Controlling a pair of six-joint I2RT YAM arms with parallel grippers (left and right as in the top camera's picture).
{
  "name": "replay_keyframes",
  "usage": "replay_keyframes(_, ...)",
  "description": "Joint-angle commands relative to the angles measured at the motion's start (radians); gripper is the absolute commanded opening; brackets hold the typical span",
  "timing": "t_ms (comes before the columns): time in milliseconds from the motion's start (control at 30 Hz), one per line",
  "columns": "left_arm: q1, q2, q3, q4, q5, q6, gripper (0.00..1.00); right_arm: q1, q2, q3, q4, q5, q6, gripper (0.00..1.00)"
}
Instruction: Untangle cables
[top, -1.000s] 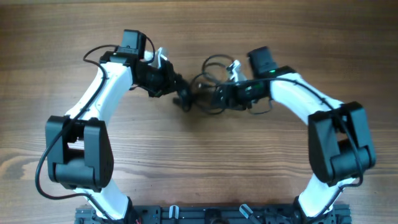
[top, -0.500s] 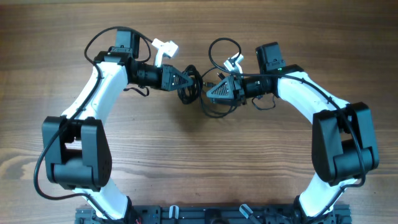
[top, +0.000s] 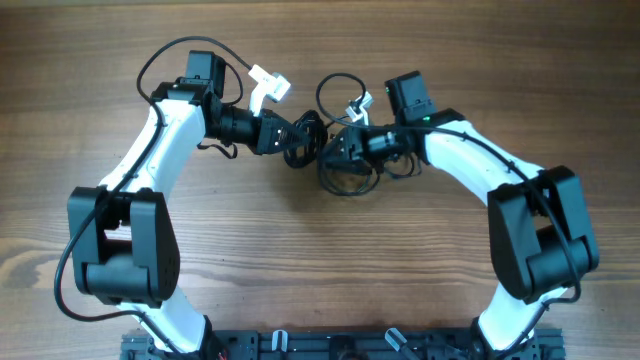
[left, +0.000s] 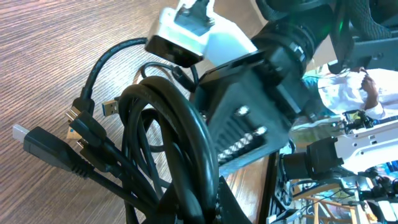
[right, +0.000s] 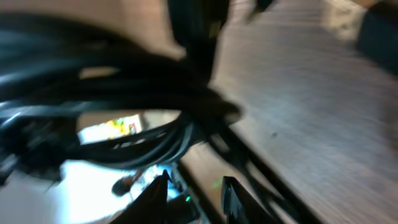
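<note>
Coil of thin black plug-tipped cables (left: 177, 143) at the middle of the brown wooden desk (top: 320, 270), between the arms. The left end effector (top: 298, 143) pinches its left side. The right end effector (top: 340, 150) meets its right side, equally near; blur hides whether it is spread or pressed together.

2 arms (top: 160, 140) (top: 470, 150); 2 pincers (top: 297, 140) (top: 338, 150); 1 tangled cable bundle (left: 186, 130), cord count unclear; at least 3 plugs (left: 37, 144) (left: 111, 107) (left: 81, 115); 1 table (top: 320, 280).

Cables (right: 112, 74): black, several strands bunched into a thick band across the upper left, heavily blurred, with one loop sagging beneath and a bright patch showing through it. Right hand (right: 196, 196): two dark fingertips (right: 239, 199) at the lower edge, standing apart below the bundle. Table (right: 311, 99): brown wood grain, filling the right side behind the strands.
</note>
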Motion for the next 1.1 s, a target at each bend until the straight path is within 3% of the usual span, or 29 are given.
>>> replay_keyframes(0, 0.0, 0.004, -0.005, 0.0, 0.049, 0.038, 0.04, -0.001, -0.032, 0.007, 0.005, 0.287, 0.087, 0.11)
replay_keyframes(100, 0.0, 0.004, -0.005, 0.0, 0.049, 0.038, 0.04, -0.04, -0.032, 0.007, 0.0, 0.406, 0.087, 0.05)
replay_keyframes(267, 0.008, 0.004, -0.005, 0.0, 0.042, 0.037, 0.04, -0.156, -0.032, 0.007, -0.042, 0.44, 0.083, 0.04)
replay_keyframes(433, 0.014, 0.004, -0.005, 0.017, 0.042, 0.002, 0.04, -0.268, -0.032, 0.001, -0.152, 0.628, 0.082, 0.04)
replay_keyframes(733, 0.015, 0.004, -0.005, 0.03, 0.041, -0.019, 0.04, -0.31, -0.031, -0.011, -0.338, 0.933, -0.022, 0.06)
replay_keyframes(800, 0.015, 0.004, -0.005, 0.03, 0.041, -0.019, 0.04, -0.31, -0.031, -0.011, -0.348, 0.921, -0.021, 0.17)
replay_keyframes(967, 0.015, 0.004, -0.005, 0.03, 0.041, -0.019, 0.04, -0.31, -0.031, -0.011, -0.346, 0.79, -0.026, 0.31)
replay_keyframes(1067, 0.015, 0.004, -0.005, 0.03, 0.041, -0.019, 0.04, -0.31, -0.031, -0.011, -0.322, 0.621, -0.156, 0.38)
